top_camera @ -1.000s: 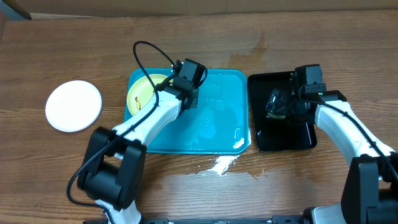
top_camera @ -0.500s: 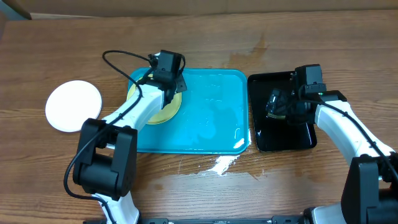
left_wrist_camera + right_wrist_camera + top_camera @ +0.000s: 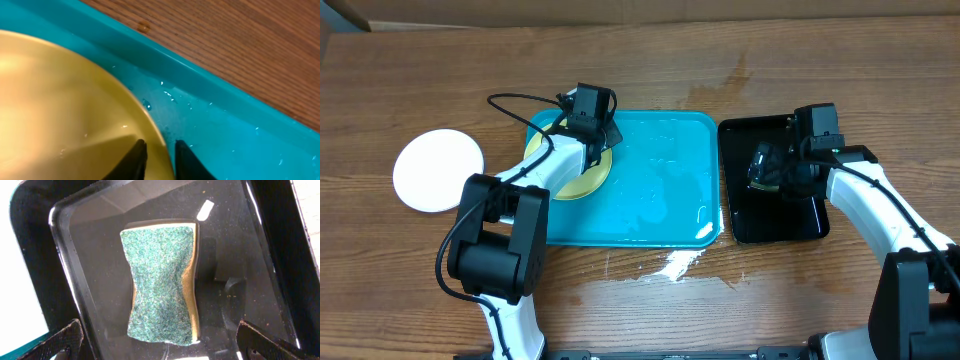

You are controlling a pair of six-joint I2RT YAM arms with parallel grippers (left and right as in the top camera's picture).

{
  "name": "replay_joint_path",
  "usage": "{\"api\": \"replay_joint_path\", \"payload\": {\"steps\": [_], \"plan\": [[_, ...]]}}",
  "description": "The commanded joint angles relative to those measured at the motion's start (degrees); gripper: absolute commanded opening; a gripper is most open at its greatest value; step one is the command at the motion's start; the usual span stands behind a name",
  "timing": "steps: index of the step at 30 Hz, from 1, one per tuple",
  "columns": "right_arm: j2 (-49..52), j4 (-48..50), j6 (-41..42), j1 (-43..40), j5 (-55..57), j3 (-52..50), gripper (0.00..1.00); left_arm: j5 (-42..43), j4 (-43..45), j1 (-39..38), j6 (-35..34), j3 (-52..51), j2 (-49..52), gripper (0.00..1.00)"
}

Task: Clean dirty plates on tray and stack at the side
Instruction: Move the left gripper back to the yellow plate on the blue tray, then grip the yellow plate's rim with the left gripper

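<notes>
Now that the left gripper [image 3: 160,150] has been brought from the middle of the tray [image 3: 660,215] to its far left part, the rim of the yellow-green plate [image 3: 60,100] has come between narrowed jaws.

Within the last second the jaws have been drawn in until one finger is laid on the plate's upper face and the other just outside its edge, though whether the rim is gripped yet, and how firmly, cannot be told. The plate is still lying on the wet turquoise tray, near the far left corner, and a lift toward the white plate set out on the table at the left is judged to be the step opened once the rim is firmly held. The right gripper [image 3: 160,340] is kept unchanged, its jaws spread wide above the green sponge [image 3: 160,280] in the black tray [image 3: 775,225].
</notes>
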Motion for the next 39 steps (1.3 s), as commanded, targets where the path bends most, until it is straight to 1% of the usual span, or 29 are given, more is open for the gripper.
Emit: {"api": "replay_joint_path", "payload": {"steps": [1, 3, 4, 10, 14, 20, 26, 27, 29, 30, 32, 33, 35, 36, 37, 38, 39], "plan": [[0.0, 0.4, -0.2, 0.1, 0.1, -0.3, 1.0, 0.1, -0.2, 0.0, -0.9, 0.7, 0.6, 0.11], [0.0, 0.4, -0.2, 0.1, 0.1, -0.3, 1.0, 0.1, -0.6, -0.1, -0.7, 0.7, 0.6, 0.08], [0.0, 0.4, -0.2, 0.1, 0.1, -0.3, 1.0, 0.2, -0.7, -0.1, -0.7, 0.7, 0.6, 0.04], [0.0, 0.4, -0.2, 0.1, 0.1, -0.3, 1.0, 4.2, -1.6, -0.2, -0.6, 0.7, -0.4, 0.04], [0.0, 0.4, -0.2, 0.1, 0.1, -0.3, 1.0, 7.1, -3.6, -1.3, 2.5, 0.7, -2.9, 0.04], [0.0, 0.4, -0.2, 0.1, 0.1, -0.3, 1.0, 7.8, -9.8, -6.1, 9.1, 0.7, -7.6, 0.04], [0.0, 0.4, -0.2, 0.1, 0.1, -0.3, 1.0, 8.2, -16.3, -13.1, 16.0, 0.7, -9.7, 0.04], [0.0, 0.4, -0.2, 0.1, 0.1, -0.3, 1.0, 7.3, -17.4, -14.3, 16.9, 0.7, -9.7, 0.04], [0.0, 0.4, -0.2, 0.1, 0.1, -0.3, 1.0, 2.3, -18.9, -16.0, 16.9, 0.7, -9.6, 0.04], [0.0, 0.4, -0.2, 0.1, 0.1, -0.3, 1.0, -0.4, -18.8, -16.4, 16.8, 0.7, -9.7, 0.09], [0.0, 0.4, -0.2, 0.1, 0.1, -0.3, 1.0, -4.1, -17.9, -16.6, 16.1, 0.9, -9.8, 0.32], [0.0, 0.4, -0.2, 0.1, 0.1, -0.3, 1.0, -5.1, -17.6, -16.2, 15.2, 1.3, -10.0, 0.4], [0.0, 0.4, -0.2, 0.1, 0.1, -0.3, 1.0, -5.2, -17.1, -14.5, 12.9, 2.7, -10.0, 0.5], [0.0, 0.4, -0.2, 0.1, 0.1, -0.3, 1.0, -4.2, -17.0, -13.3, 11.6, 3.4, -10.0, 0.55], [0.0, 0.4, -0.2, 0.1, 0.1, -0.3, 1.0, -2.6, -16.7, -12.1, 10.9, 4.0, -10.0, 0.55], [0.0, 0.4, -0.2, 0.1, 0.1, -0.3, 1.0, -1.1, -16.1, -10.6, 10.8, 4.5, -10.0, 0.54], [0.0, 0.4, -0.2, 0.1, 0.1, -0.3, 1.0, -0.7, -15.6, -9.6, 10.8, 4.6, -10.0, 0.5]]}}
